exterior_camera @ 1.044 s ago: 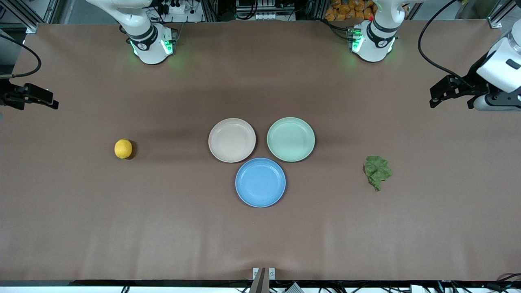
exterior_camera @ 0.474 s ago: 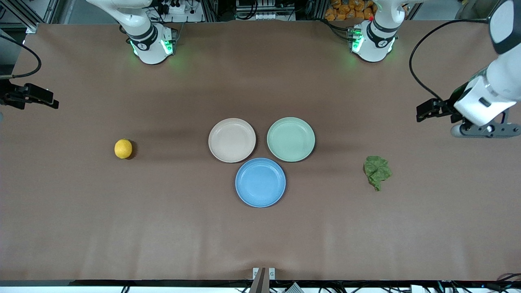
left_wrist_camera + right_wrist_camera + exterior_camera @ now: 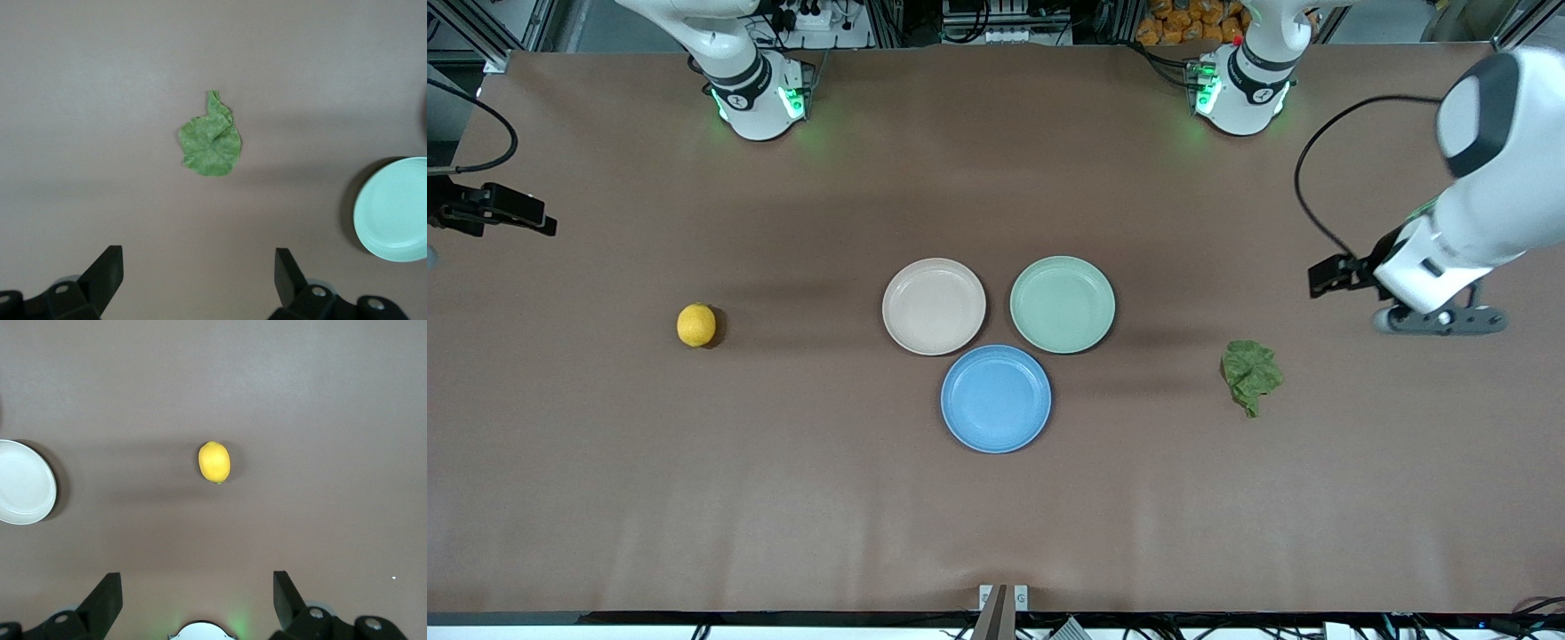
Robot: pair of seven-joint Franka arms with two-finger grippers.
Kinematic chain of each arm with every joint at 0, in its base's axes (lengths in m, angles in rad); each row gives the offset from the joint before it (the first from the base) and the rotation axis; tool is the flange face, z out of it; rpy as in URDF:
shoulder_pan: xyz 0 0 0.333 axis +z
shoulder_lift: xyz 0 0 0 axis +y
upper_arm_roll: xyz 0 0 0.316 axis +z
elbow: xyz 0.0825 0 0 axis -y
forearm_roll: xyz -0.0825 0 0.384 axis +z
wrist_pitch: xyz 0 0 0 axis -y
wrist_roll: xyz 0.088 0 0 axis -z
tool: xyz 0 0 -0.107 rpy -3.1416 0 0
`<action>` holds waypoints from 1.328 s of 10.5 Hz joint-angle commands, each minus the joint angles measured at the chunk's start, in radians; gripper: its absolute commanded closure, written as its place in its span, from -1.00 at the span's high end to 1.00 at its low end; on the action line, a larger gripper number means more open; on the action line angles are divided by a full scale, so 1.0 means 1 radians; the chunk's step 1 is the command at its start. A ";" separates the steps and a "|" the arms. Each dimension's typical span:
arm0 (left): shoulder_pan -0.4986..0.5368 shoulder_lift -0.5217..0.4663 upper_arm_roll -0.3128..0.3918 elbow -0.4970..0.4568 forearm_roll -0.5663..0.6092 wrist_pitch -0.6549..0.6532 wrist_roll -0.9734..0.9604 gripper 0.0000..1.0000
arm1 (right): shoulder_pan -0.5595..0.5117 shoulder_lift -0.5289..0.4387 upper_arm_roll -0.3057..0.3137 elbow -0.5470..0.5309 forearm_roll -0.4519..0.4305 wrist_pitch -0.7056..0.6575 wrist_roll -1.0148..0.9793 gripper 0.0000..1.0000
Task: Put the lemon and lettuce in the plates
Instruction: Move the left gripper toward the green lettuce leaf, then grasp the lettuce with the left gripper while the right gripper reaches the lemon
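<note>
Lettuce [image 3: 1251,376] lies flat on the table [image 3: 996,516] toward the left arm's end, apart from the mint plate [image 3: 1062,304], with the left pincer [image 3: 199,280] spread wide and empty above the table beside it, while the right pincer [image 3: 197,600] waits, also spread.

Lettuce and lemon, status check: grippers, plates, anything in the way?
Left gripper open, empty, above the lettuce. Right gripper open, empty, above the lemon. Beige plate and mint plate empty. Nothing in the way.
</note>
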 commanded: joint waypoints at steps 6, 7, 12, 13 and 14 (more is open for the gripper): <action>-0.036 0.355 -0.003 -0.031 0.133 0.342 0.005 1.00 | -0.019 -0.016 0.009 -0.138 0.009 0.116 -0.005 1.00; -0.034 0.401 -0.001 -0.009 0.133 0.362 0.005 1.00 | -0.022 -0.011 0.008 -0.145 0.012 0.122 -0.007 1.00; -0.034 0.530 0.006 0.068 0.133 0.387 -0.019 1.00 | -0.028 -0.010 0.008 -0.416 0.044 0.474 -0.007 1.00; -0.034 0.535 0.008 0.068 0.134 0.393 -0.021 1.00 | -0.028 -0.011 0.008 -0.446 0.044 0.494 -0.007 1.00; -0.034 0.548 0.008 0.069 0.133 0.396 -0.024 0.93 | -0.028 -0.008 0.008 -0.455 0.044 0.497 -0.007 1.00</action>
